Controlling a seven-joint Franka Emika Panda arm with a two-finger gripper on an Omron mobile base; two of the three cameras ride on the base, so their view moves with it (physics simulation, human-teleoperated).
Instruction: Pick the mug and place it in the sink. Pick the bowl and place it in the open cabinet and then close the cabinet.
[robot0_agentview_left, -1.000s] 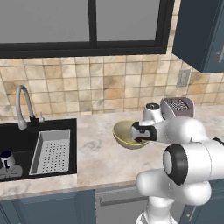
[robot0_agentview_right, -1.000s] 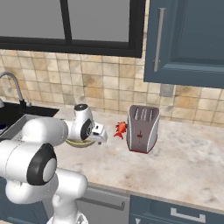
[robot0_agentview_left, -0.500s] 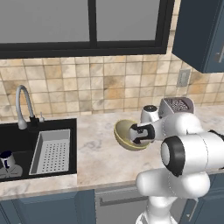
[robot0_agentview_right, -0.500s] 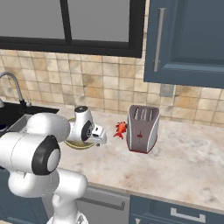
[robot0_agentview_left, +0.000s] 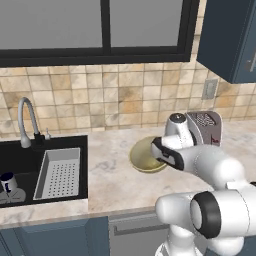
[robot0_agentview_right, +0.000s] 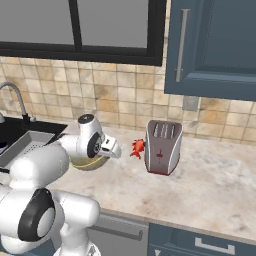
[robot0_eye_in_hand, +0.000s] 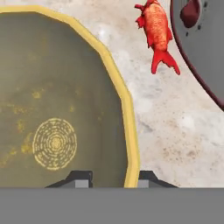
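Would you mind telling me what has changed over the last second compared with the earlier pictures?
The arm's elbow has dropped lower, while the gripper stays low over the bowl. In the hand view its fingertips now straddle the bowl's rim, one inside and one outside. The bowl has shifted a little; the toaster, red figure and the mug in the sink have not moved.

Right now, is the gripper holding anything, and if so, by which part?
The gripper straddles the bowl at its rim, one finger inside, one outside; the wall fills the gap, but a firm hold cannot be confirmed.
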